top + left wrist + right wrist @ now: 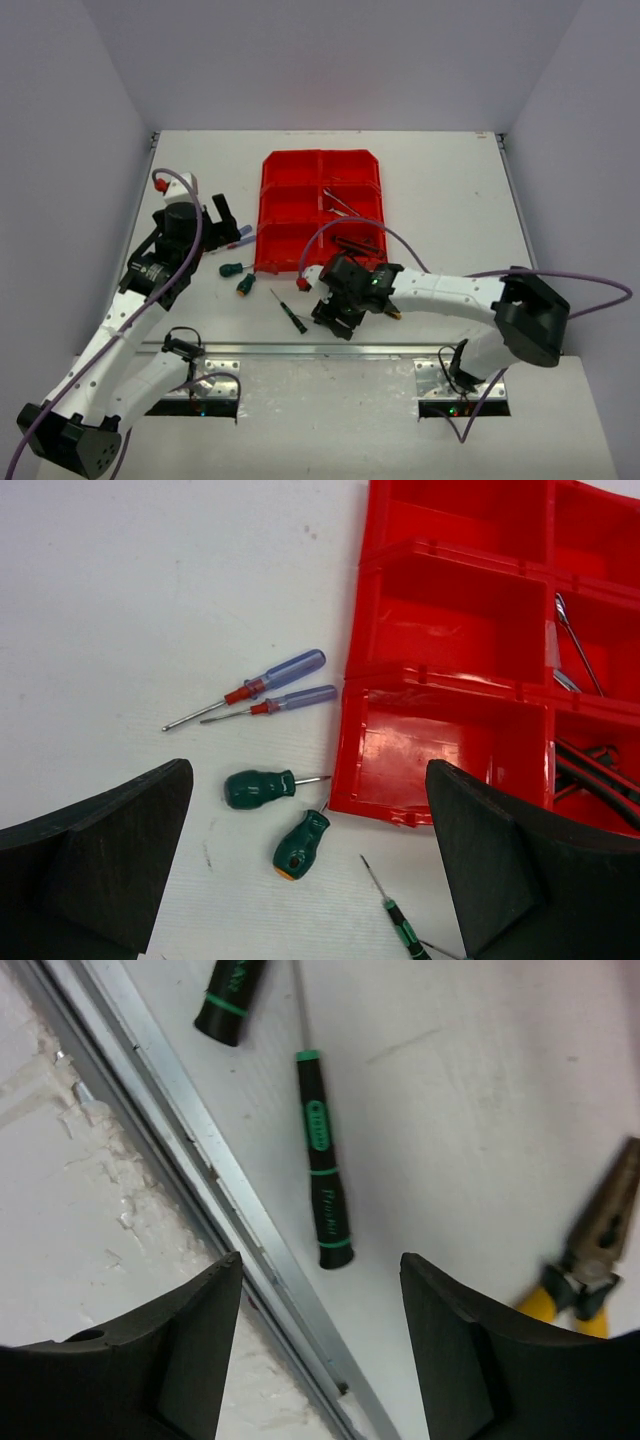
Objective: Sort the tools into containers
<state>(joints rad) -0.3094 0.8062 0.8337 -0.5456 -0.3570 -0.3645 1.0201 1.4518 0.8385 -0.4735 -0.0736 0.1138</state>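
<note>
My right claw (318, 1285) hangs released over the green-black screwdriver (322, 1175), mid-frame. Left claw (308, 810) gapes near the red bin (450, 630).

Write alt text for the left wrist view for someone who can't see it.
Two blue-handled screwdrivers and two stubby green screwdrivers lie on a white table beside a red compartment bin. The open left gripper frames the bottom corners.

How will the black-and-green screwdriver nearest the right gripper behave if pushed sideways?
The black-and-green screwdriver probably rolls: its handle looks round and slim. It seems stiff and light, so it may skid on the smooth white table.
</note>
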